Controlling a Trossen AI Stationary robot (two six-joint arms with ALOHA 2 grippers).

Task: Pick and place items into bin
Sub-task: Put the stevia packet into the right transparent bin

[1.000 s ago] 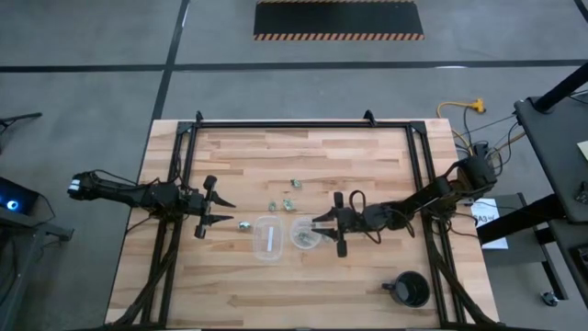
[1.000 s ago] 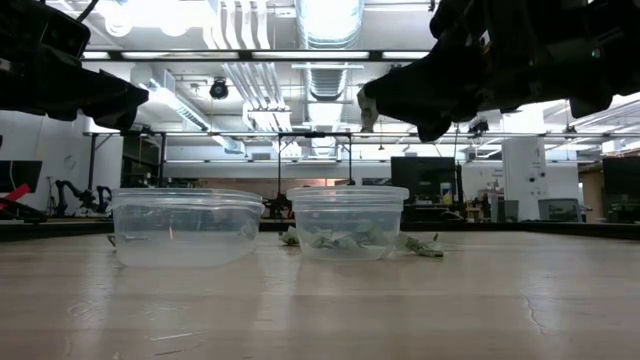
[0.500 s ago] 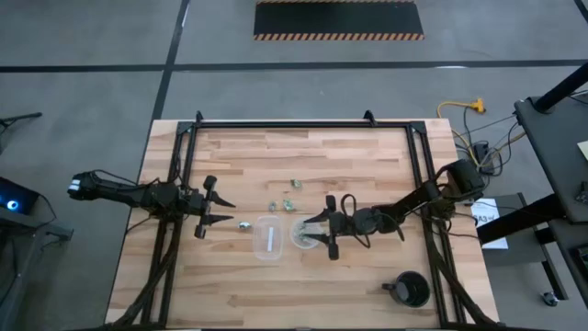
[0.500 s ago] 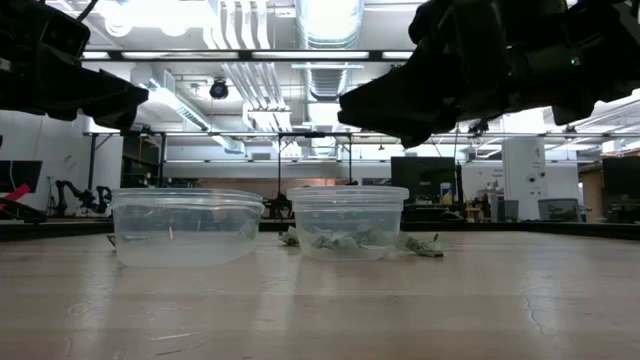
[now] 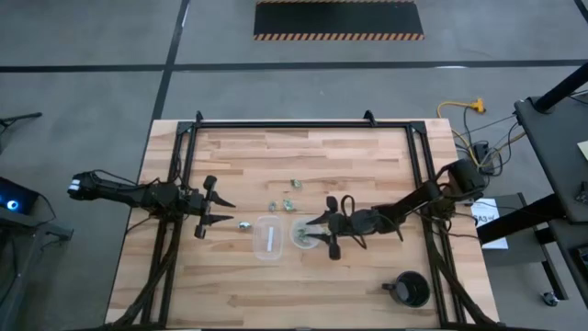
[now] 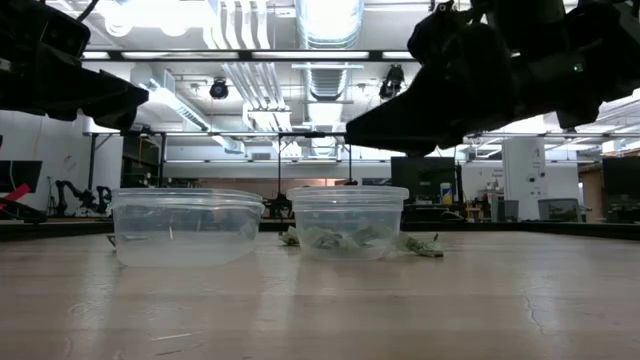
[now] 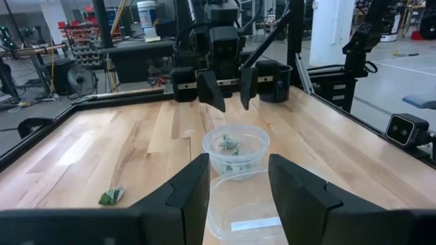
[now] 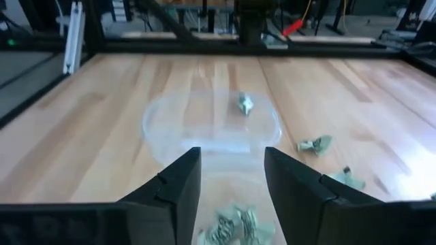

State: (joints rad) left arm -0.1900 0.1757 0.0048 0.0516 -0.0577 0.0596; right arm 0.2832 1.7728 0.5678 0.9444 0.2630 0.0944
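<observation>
Since a second ago your right gripper (image 5: pixel 322 233) has slid left, and now hovers over the small clear cup (image 5: pixel 302 233) at frame centre, fingers spread and holding nothing. Your left gripper (image 5: pixel 217 211), mid-left, waits with fingers parted and empty. You'll find no legible writing; green items (image 7: pixel 230 143) lie in that cup, others (image 5: pixel 283 201) loose above it, blurred.

we see small crumpled pale green pieces (image 7: pixel 230 145) lying in the round clear cup (image 5: pixel 304 233). more pieces (image 5: pixel 291 193) lie loose on the wood beside it, one (image 5: pixel 245 224) near the wider clear cup (image 5: pixel 268 237), which holds a white strip.
</observation>
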